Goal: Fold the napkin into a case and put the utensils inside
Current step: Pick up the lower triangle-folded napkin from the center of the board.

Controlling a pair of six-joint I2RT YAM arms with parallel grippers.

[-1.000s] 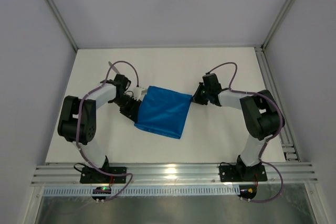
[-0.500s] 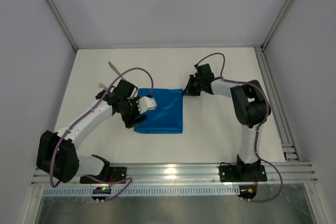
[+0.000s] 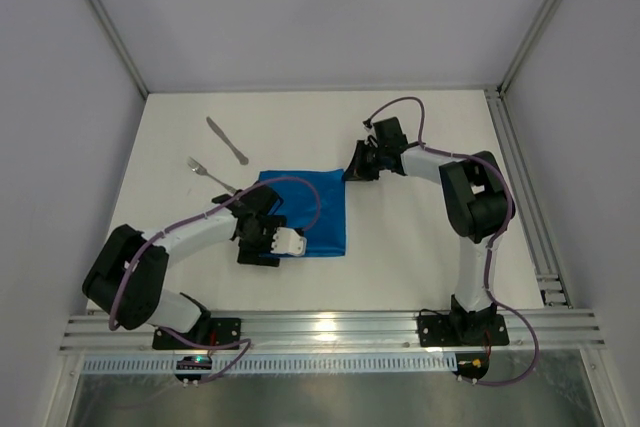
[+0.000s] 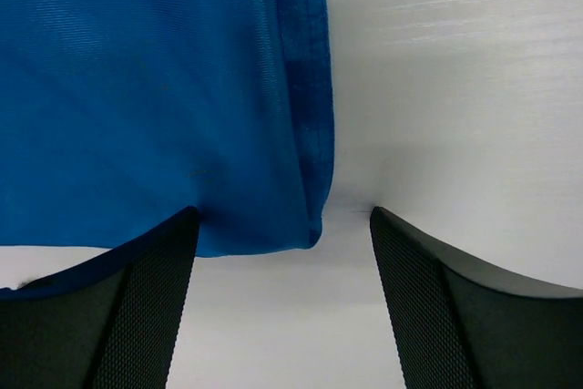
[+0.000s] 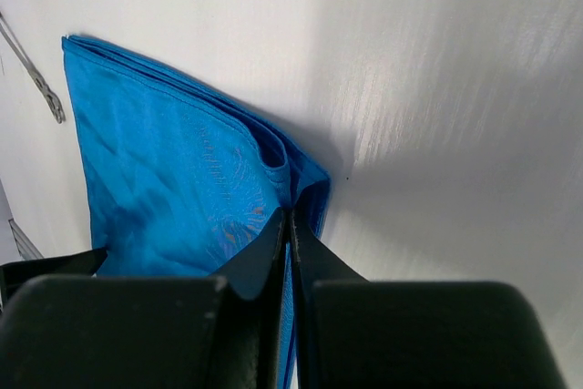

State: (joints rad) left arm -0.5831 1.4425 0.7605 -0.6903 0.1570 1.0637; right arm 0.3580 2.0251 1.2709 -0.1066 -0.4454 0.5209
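Note:
The bright blue napkin (image 3: 308, 212) lies folded into a flat oblong on the white table. My left gripper (image 3: 268, 242) is at its near left corner, open, with the corner between its fingers. In the left wrist view the napkin's corner (image 4: 305, 230) lies between the left gripper's fingertips. My right gripper (image 3: 356, 169) is shut on the napkin's far right corner (image 5: 301, 184), and its fingertips (image 5: 284, 225) pinch the cloth layers. The knife (image 3: 228, 140) and the fork (image 3: 212, 177) lie on the table left of the napkin, and the fork's near end reaches the cloth's far left corner.
Grey walls close off the table (image 3: 420, 247) at the left, back and right. An aluminium rail (image 3: 330, 329) with both arm bases runs along the near edge. The fork (image 5: 36, 79) shows at the right wrist view's left edge.
The left gripper let go of the napkin's left side, opened wide and drew back to the near left corner. The right gripper carried its corner left and farther back, and the napkin now lies flatter.

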